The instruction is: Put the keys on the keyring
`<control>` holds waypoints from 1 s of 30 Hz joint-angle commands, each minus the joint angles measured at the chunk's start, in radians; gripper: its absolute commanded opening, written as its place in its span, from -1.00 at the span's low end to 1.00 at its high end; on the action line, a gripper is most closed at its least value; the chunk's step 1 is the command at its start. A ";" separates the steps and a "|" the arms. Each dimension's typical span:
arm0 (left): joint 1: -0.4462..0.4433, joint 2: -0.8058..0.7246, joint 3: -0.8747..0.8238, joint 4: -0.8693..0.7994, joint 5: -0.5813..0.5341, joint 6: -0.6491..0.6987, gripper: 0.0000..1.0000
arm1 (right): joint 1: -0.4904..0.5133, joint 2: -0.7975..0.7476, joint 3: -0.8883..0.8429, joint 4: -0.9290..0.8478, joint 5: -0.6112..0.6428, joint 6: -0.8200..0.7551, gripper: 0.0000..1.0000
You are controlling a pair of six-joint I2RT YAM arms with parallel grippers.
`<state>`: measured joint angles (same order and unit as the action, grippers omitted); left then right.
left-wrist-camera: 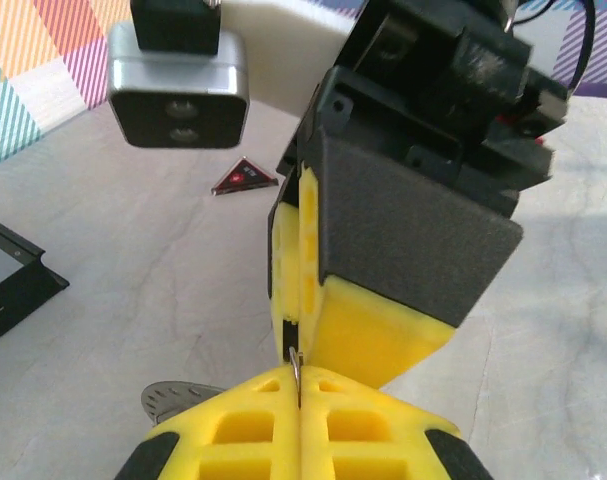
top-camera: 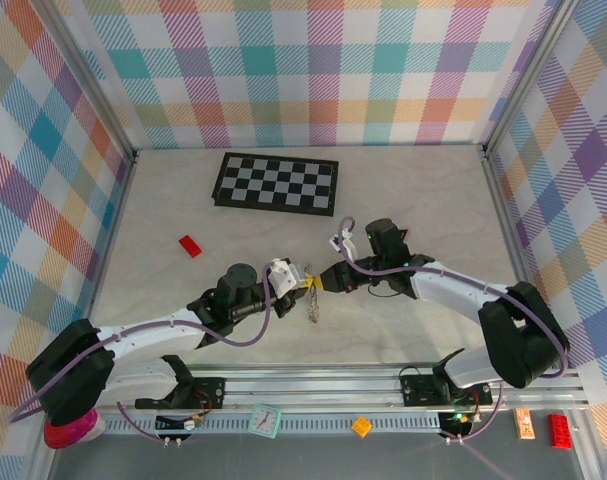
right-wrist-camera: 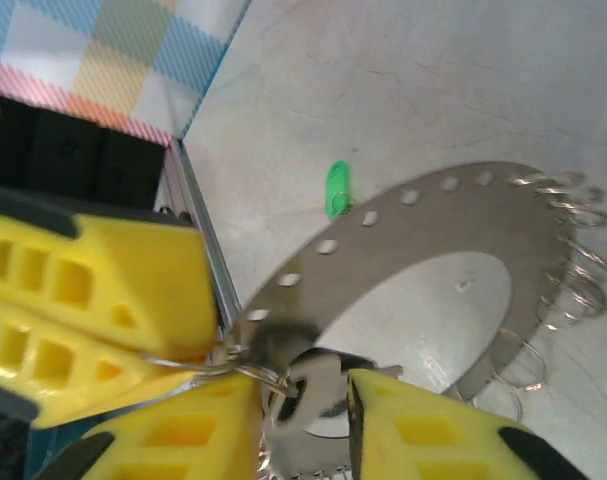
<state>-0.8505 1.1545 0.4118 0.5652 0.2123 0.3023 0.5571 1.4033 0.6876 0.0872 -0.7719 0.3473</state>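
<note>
Fingertips of both arms meet at mid-table (top-camera: 403, 200), a little nearer than the middle, with the keyring (top-camera: 311, 305) hanging just under them. From above the ring shows as a thin strip, so it stands about edge-up.

The left gripper (left-wrist-camera: 298, 385) has its yellow fingers pressed together, and a thin sliver of metal sticks up from the seam between them. In the right wrist view those same fingers (right-wrist-camera: 93, 300) come in from the left and pinch a wire loop at the ring's rim.

The right gripper (right-wrist-camera: 303, 400) is spread, with a clear gap between its yellow pads. A silver key (right-wrist-camera: 318, 385) sits in that gap against the ring's near rim. Whether either pad touches it I cannot tell.

The ring's flat grey face fills much of the right wrist view, with a row of small holes (right-wrist-camera: 368, 217) along one side and the loops (right-wrist-camera: 573, 280) fringing the other. Past the rim, lying on the table apart from the ring, is the green key (right-wrist-camera: 337, 188).

A checkerboard (top-camera: 276, 183) lies at the far side of the table. A red brick (top-camera: 190, 246) lies left of the grippers, well apart from them. A red triangle (left-wrist-camera: 243, 177) lies on the table beyond the right gripper in the left wrist view.
</note>
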 commanded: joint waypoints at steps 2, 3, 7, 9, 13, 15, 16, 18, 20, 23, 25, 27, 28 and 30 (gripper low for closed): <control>-0.018 -0.002 -0.011 0.106 0.068 -0.020 -1.00 | -0.019 -0.083 -0.008 0.020 0.045 -0.067 -0.15; -0.018 0.000 -0.014 0.111 0.070 -0.021 -1.00 | -0.020 -0.113 -0.010 0.010 0.070 -0.096 -0.06; -0.015 0.012 -0.032 0.166 0.092 -0.034 -1.00 | -0.020 -0.239 -0.048 0.010 0.199 -0.229 0.03; -0.009 0.026 -0.049 0.226 0.119 -0.053 -1.00 | -0.020 -0.286 -0.079 0.027 0.225 -0.325 0.04; 0.021 0.085 -0.084 0.383 0.199 -0.097 -1.00 | -0.019 -0.322 -0.124 0.090 0.165 -0.528 0.05; 0.034 0.120 -0.099 0.472 0.228 -0.117 -1.00 | -0.019 -0.326 -0.135 0.109 0.151 -0.590 0.03; 0.043 0.137 -0.103 0.508 0.237 -0.129 -1.00 | -0.020 -0.326 -0.134 0.103 0.145 -0.614 0.00; 0.056 0.158 -0.101 0.528 0.254 -0.137 -1.00 | -0.020 -0.328 -0.131 0.085 0.174 -0.631 -0.06; 0.061 0.162 -0.095 0.509 0.248 -0.135 -1.00 | -0.020 -0.330 -0.138 0.090 0.266 -0.612 -0.13; 0.070 0.128 -0.100 0.457 0.229 -0.132 -1.00 | -0.020 -0.325 -0.125 0.040 0.361 -0.537 -0.09; 0.073 0.084 -0.095 0.375 0.217 -0.119 -1.00 | -0.020 -0.317 -0.107 -0.003 0.383 -0.456 -0.08; 0.073 0.039 -0.087 0.284 0.198 -0.106 -1.00 | -0.020 -0.303 -0.081 -0.064 0.405 -0.334 -0.07; 0.074 0.015 -0.085 0.243 0.182 -0.102 -1.00 | -0.019 -0.296 -0.066 -0.102 0.431 -0.275 -0.08; 0.074 -0.027 -0.084 0.182 0.159 -0.096 -1.00 | -0.019 -0.286 -0.026 -0.200 0.470 -0.205 -0.07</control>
<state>-0.7830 1.1866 0.3157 0.8284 0.3954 0.1883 0.5423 1.1046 0.5957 0.0223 -0.3767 -0.0151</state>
